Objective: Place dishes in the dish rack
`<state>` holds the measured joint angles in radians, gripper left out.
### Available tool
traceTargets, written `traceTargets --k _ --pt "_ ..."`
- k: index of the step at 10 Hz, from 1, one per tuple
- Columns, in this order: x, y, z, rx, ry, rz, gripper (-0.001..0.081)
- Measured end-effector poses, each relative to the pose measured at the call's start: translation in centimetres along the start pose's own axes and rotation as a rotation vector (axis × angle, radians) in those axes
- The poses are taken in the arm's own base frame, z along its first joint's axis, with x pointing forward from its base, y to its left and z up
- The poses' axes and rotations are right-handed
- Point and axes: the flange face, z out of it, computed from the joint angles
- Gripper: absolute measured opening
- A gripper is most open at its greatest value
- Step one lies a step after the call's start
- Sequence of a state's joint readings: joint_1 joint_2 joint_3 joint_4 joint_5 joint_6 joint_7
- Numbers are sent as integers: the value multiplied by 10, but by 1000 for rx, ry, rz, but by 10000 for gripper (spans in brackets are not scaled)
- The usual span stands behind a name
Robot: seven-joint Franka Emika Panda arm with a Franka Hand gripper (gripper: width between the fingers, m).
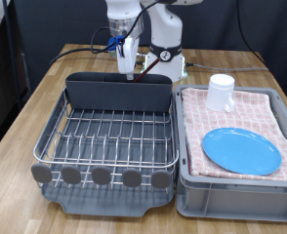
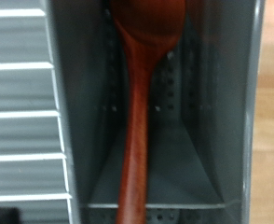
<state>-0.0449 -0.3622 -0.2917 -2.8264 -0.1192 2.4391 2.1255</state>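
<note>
My gripper (image 1: 131,60) hangs over the tall grey back wall of the dish rack (image 1: 106,136), its fingers opening above the reddish-brown wooden spoon (image 1: 132,70). The wrist view shows the spoon (image 2: 137,121) reaching lengthwise down into a narrow grey compartment with small holes in its walls. The fingers themselves are out of that view. The light-blue plate (image 1: 240,150) lies flat on the pink checked cloth at the exterior view's right. The white cup (image 1: 220,92) stands on the same cloth, behind the plate.
The grey bin (image 1: 236,190) lined with pink checked cloth (image 1: 236,115) sits right beside the rack on the wooden table (image 1: 26,127). The rack's wire grid holds nothing. The robot base (image 1: 166,58) and cables stand behind the rack.
</note>
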Motion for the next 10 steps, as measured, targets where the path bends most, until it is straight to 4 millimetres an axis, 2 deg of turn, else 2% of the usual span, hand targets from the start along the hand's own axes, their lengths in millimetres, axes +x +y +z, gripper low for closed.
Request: traceTargets --k 1,2,3,7,10 --pt "-7 1 -7 44 34 -5 639" --pt "-15 5 -17 85 61 -11 761" --pt "-24 9 -28 107 79 -18 792" --pt "-58 29 -81 147 115 -92 802" --pt "-96 46 -115 150 83 -213 802"
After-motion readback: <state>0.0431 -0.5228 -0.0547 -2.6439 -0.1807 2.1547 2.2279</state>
